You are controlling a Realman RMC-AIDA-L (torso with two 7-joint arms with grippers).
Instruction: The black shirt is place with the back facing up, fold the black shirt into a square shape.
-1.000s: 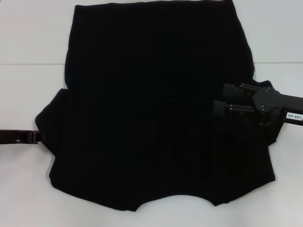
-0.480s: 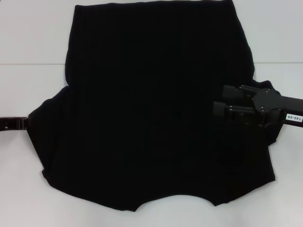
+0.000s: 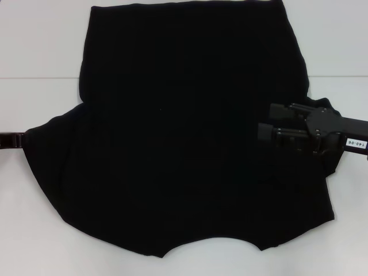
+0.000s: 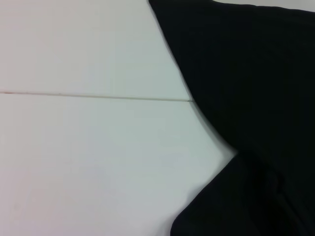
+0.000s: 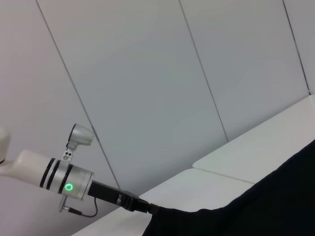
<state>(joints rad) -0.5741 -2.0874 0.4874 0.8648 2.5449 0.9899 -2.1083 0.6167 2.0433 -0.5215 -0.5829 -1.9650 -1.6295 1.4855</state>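
The black shirt (image 3: 184,115) lies flat across the white table, plain side up. At the table's left edge my left gripper (image 3: 17,140) is shut on the tip of the shirt's left sleeve, which is stretched out sideways. From the right wrist view the left gripper (image 5: 145,207) shows pinching the cloth (image 5: 256,206) at its corner. My right gripper (image 3: 267,122) hovers over the shirt's right side, pointing left, its two fingers apart with nothing between them. The left wrist view shows the sleeve and body edge (image 4: 256,98) beside the white table.
The white table (image 3: 34,46) has a seam line running across it on the left. A pale panelled wall (image 5: 172,73) stands behind the left arm (image 5: 54,174).
My left gripper has moved left toward the table edge, drawing the left sleeve outward so it spreads wider. The right gripper has stayed in place.
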